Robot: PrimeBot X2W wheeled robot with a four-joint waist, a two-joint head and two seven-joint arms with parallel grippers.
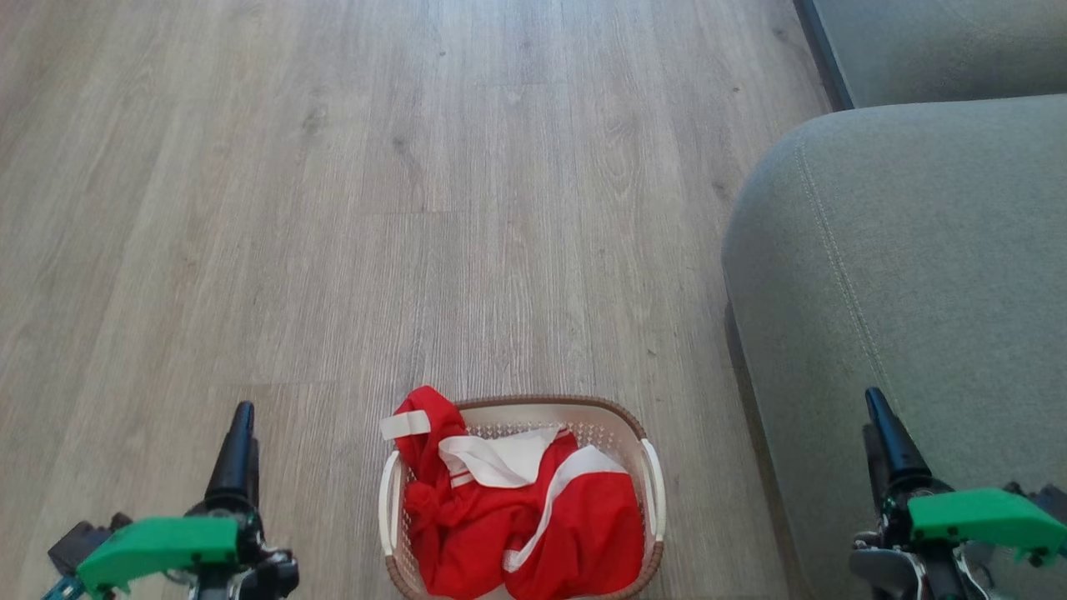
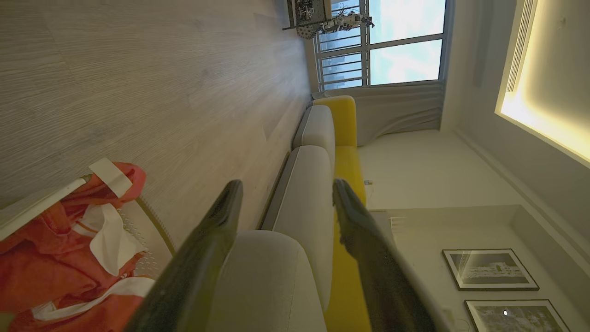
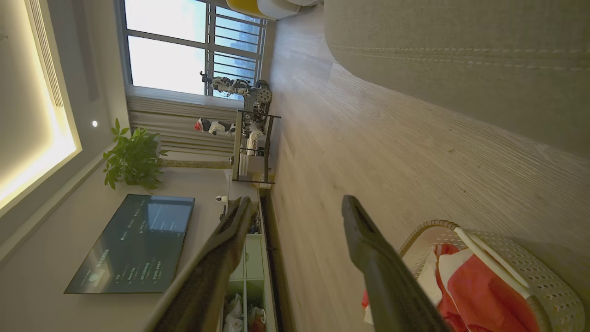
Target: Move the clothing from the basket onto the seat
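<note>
The white perforated basket (image 1: 583, 406) with a brown rim stands on the floor at the bottom centre. Red clothing (image 1: 517, 517) with white bands fills it, and one piece hangs over its left rim. To its right is the grey-green seat (image 1: 917, 267). My left gripper (image 1: 242, 417) hovers left of the basket and my right gripper (image 1: 875, 400) hovers over the seat's front edge. In the wrist views both the left gripper (image 2: 286, 184) and the right gripper (image 3: 296, 199) stand open and hold nothing. The clothing (image 2: 55, 258) and the basket (image 3: 507, 253) lie off to the side of the fingers.
Pale wood floor (image 1: 375, 208) stretches ahead of the basket. A second cushion (image 1: 942, 42) lies beyond the seat. Across the room stand a TV (image 3: 133, 244), a low cabinet (image 3: 251, 267), a plant (image 3: 131, 159) and a rack (image 3: 251, 138) by the window.
</note>
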